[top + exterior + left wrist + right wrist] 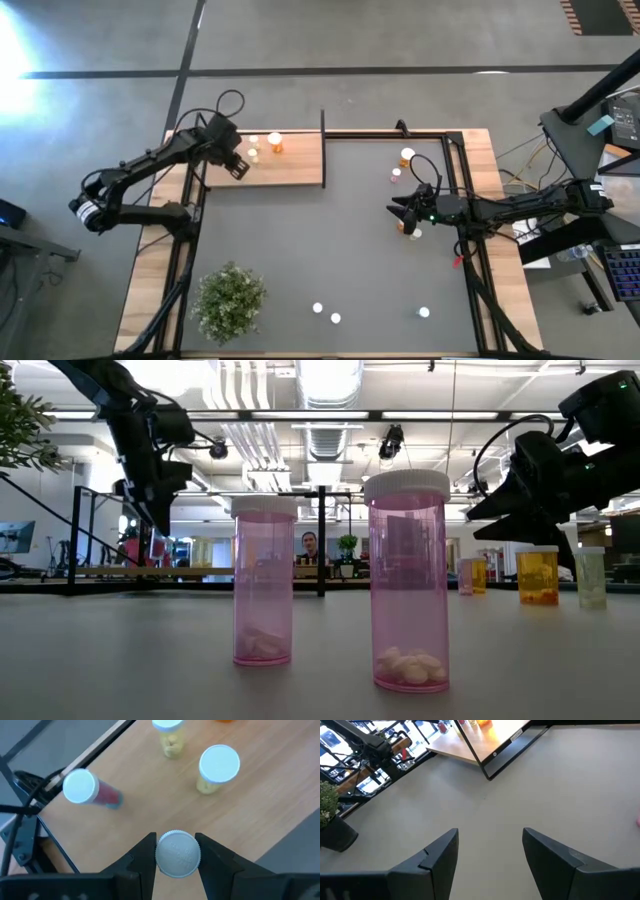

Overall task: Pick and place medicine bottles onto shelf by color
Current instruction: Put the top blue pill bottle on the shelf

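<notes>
Fingers of the left gripper clamp 1 white-capped bottle, seemingly above the shelf.

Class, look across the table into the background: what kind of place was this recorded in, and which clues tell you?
Most likely a robotics lab or workshop in an open industrial hall: exposed ceiling ducts, strip lighting overhead, a polished concrete floor, and two robot arms mounted at a wood-edged table.

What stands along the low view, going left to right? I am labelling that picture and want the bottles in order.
Shorter pink bottle → taller pink bottle → small pink bottle far back → large orange bottle → pale bottle.
</notes>
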`<action>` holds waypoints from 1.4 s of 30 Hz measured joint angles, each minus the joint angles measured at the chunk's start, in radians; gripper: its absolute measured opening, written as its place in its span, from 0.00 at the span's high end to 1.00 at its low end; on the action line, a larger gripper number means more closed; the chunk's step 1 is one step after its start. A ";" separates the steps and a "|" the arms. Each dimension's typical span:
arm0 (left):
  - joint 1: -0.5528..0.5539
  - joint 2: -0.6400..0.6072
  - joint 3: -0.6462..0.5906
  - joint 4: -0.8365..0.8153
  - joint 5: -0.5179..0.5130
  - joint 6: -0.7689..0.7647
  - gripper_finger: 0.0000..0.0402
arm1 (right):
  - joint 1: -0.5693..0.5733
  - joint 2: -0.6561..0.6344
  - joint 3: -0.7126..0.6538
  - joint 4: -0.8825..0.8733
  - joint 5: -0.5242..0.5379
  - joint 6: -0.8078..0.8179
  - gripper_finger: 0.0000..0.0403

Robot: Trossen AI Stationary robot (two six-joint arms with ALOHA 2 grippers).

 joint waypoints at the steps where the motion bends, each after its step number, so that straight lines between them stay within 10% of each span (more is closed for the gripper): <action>1: 0.002 0.000 -0.003 0.009 0.000 0.016 0.73 | 0.000 0.000 0.000 0.000 0.000 0.000 0.48; 42: 0.122 0.085 -0.006 0.094 0.084 0.288 0.73 | 0.000 0.000 0.000 0.000 0.000 0.000 0.48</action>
